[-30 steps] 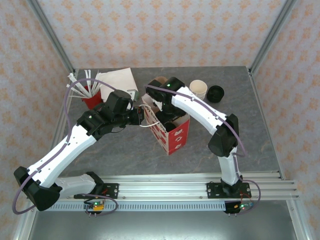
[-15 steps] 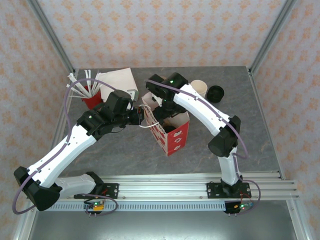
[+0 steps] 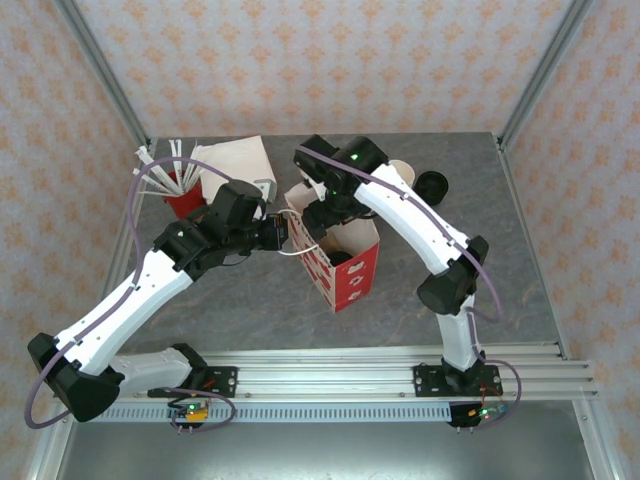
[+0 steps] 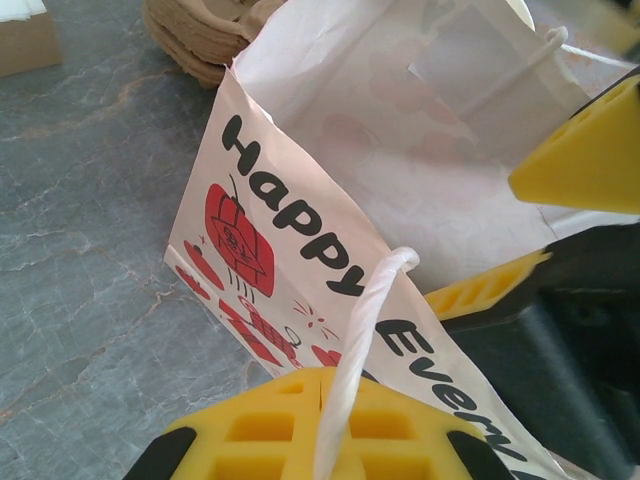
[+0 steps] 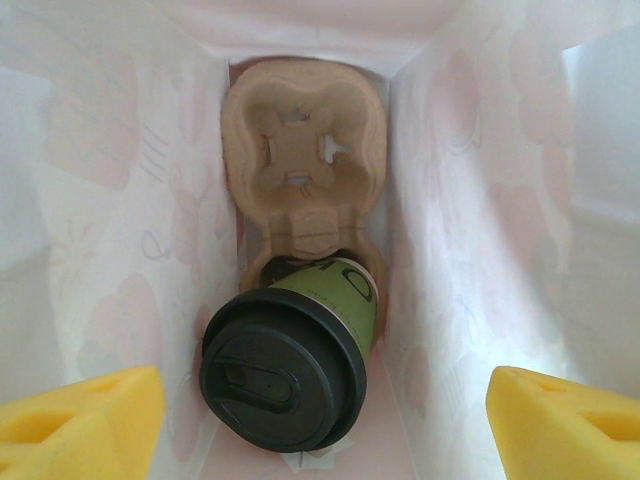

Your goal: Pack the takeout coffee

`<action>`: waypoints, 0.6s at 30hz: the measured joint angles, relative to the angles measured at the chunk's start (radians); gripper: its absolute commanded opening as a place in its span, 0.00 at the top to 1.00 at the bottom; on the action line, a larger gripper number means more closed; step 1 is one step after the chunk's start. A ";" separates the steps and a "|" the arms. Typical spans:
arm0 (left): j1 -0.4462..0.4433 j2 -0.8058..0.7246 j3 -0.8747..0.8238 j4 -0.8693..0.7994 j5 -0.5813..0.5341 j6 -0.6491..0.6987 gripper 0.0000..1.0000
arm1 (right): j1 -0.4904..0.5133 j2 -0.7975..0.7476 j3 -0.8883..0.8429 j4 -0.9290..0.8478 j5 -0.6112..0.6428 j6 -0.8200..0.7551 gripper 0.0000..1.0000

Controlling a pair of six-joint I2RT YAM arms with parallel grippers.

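Right end effector [image 5: 322,420] raised over bag [image 3: 350,270], jaws wide above coffee [image 5: 335,295]; left end effector [image 4: 320,440] clamped on handle [image 4: 360,340]. Coffee prob light, crushable: best gripped below lid [image 5: 275,385].

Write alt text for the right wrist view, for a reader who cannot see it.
Looking down into a white paper bag, a green-sided paper cup with a black round lid sits at the near end of a tan moulded-pulp cup carrier on the bag's floor. The right gripper hangs open above it, yellow fingertips at both lower corners.
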 measured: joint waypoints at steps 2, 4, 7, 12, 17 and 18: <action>0.000 0.000 0.000 0.000 0.000 0.000 0.93 | 0.000 -0.012 0.016 0.002 0.001 0.006 0.16; 0.000 0.000 0.000 0.000 0.000 0.000 0.93 | 0.000 -0.035 0.020 0.006 0.005 0.012 0.16; 0.000 0.000 0.000 0.000 0.000 0.000 0.93 | 0.000 -0.064 0.040 0.005 0.019 0.018 0.16; 0.000 0.000 0.000 -0.004 -0.003 -0.001 0.93 | 0.000 -0.116 0.060 0.013 0.055 0.033 0.16; 0.001 0.000 0.004 -0.017 -0.027 -0.003 0.93 | -0.008 -0.217 0.044 0.072 0.083 0.052 0.15; 0.003 0.000 0.008 -0.021 -0.030 -0.003 0.93 | -0.018 -0.255 0.018 0.096 0.094 0.057 0.15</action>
